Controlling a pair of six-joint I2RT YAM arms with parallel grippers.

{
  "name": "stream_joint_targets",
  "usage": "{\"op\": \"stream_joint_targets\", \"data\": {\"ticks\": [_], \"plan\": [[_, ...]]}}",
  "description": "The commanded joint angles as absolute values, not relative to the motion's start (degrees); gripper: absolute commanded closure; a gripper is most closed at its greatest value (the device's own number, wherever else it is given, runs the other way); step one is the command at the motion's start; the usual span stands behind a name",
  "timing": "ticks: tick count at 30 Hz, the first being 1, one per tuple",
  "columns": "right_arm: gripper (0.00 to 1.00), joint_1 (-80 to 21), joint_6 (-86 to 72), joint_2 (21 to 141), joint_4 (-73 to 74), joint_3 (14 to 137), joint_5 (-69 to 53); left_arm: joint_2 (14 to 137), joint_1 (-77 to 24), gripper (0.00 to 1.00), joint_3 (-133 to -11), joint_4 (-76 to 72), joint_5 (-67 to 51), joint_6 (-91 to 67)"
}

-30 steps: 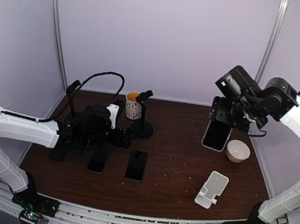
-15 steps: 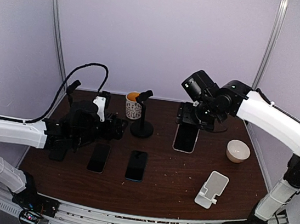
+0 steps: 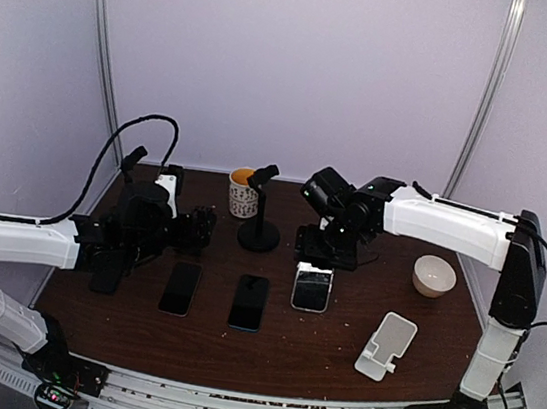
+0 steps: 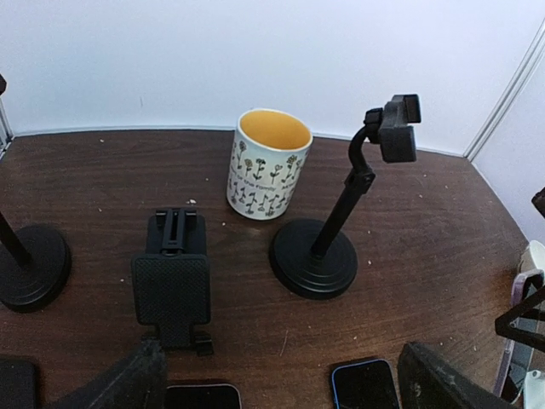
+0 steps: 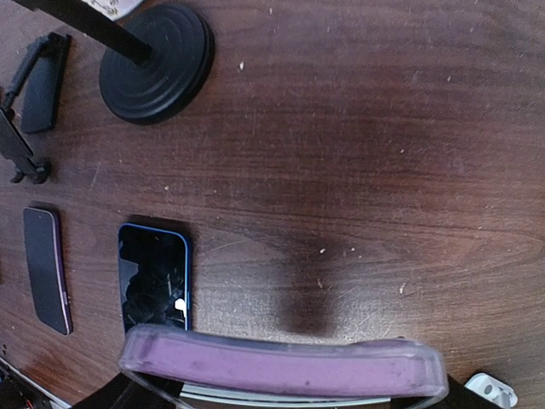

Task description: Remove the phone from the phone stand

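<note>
Holding the phone [image 3: 312,288], the right gripper [image 3: 326,250] is closed on it over the middle of the table [image 3: 332,374].
The phone stand [image 3: 386,345] is apart, near the front right corner; the left gripper [image 3: 199,230] is wide and holds nothing.

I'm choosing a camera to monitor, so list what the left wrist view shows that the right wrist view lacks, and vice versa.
Only left wrist: the black stand's clamp head. Only right wrist: a bit of the table's front edge. Both: the floral mug, a bit of the white phone stand, the black stand's round base, the blue-rimmed phone lying flat, and the purple-cased phone, held across the right wrist view's bottom, apparently a sliver at the left wrist view's right edge.
</note>
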State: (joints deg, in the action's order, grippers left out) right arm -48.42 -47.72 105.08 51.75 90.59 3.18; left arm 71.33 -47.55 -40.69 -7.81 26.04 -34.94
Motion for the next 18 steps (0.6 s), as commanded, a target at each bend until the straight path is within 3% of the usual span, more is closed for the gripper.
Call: {"op": "stream_joint_targets", "data": {"ticks": [1, 18], "plan": [[0.4, -47.8, -46.8, 106.8, 48.4, 89.5, -1.2, 70.6, -46.7, 0.02, -41.1, -6.8, 27.4, -36.2], [0.37, -46.3, -45.0, 112.9, 47.7, 85.1, -2.8, 71.2, -46.2, 0.02, -41.1, -5.8, 28.0, -36.8]]}}
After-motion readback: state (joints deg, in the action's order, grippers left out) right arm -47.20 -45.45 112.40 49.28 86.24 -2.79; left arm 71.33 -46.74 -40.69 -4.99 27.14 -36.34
